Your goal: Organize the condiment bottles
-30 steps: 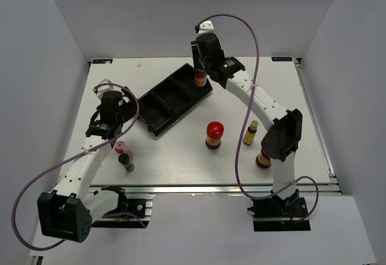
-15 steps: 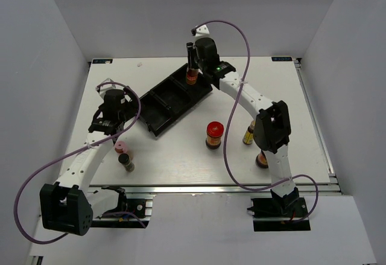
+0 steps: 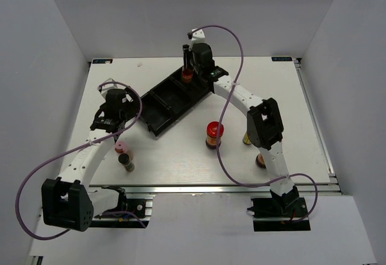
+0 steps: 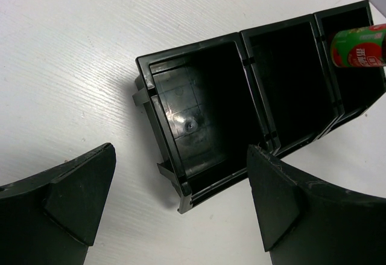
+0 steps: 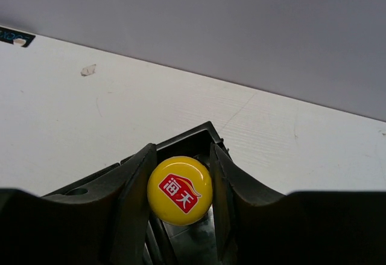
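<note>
My right gripper (image 3: 188, 64) is shut on a slim dark sauce bottle (image 3: 188, 75) by its yellow cap (image 5: 180, 191) and holds it upright over the far end compartment of the black tray (image 3: 158, 103). The bottle's red-and-green label shows in the left wrist view (image 4: 359, 46). My left gripper (image 3: 112, 122) is open and empty beside the tray's near-left end (image 4: 181, 156). A red-lidded jar (image 3: 215, 133) stands mid-table. A pink-capped bottle (image 3: 120, 148) and a dark-capped bottle (image 3: 128, 162) stand at the front left. Another slim bottle (image 3: 246, 138) and a second jar (image 3: 260, 160) are partly hidden by the right arm.
The tray lies diagonally at the middle left, with three compartments (image 4: 199, 108). White walls close in the table on the left, right and back. The right arm's cable (image 3: 232, 96) loops over the table's middle.
My right gripper has carried the yellow-capped bottle leftwards and down, over the tray's far end. The left arm has hardly moved.
</note>
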